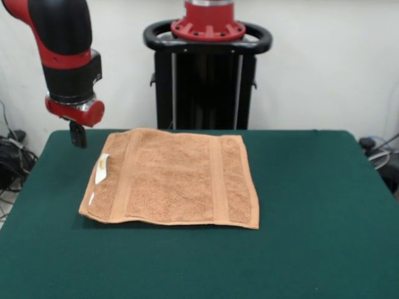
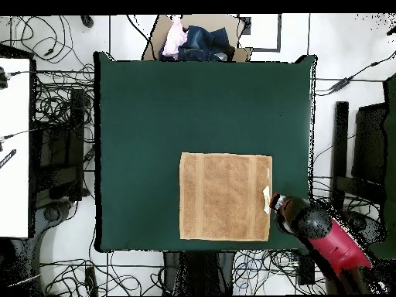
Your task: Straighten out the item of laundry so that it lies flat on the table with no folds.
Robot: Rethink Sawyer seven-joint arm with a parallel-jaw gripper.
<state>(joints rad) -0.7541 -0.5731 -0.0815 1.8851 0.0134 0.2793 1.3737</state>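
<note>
- the towel (image 1: 171, 179) lies spread flat on the green table (image 1: 312, 218), near the edge where the robot's pedestal (image 1: 207, 75) stands, and off toward the arm's side rather than centred.
- it is orange-tan terry, roughly square, with two flat woven bands (image 1: 216, 179) running across it, one near each side.
- its edges look straight and i see no folds; from overhead it reads as a clean rectangle (image 2: 225, 196).
- a small white label (image 1: 101, 169) sticks out at the side edge nearest the arm; there is a faint mark on it, but i cannot read it.
- the table top is dark green and felt-like, far wider than the towel, and bare around it.
- the gripper (image 1: 78, 134) hangs just off the middle of the towel's edge on the label side, above the table and not touching the cloth; it holds nothing, but whether its fingers are parted or closed i cannot tell.
- the red and black arm (image 1: 65, 50) comes down to it from above.
- beyond the table, cables (image 2: 46, 46) sprawl over a pale floor.
- a cardboard box (image 2: 197, 37) of clothes sits at the table's opposite edge.
</note>
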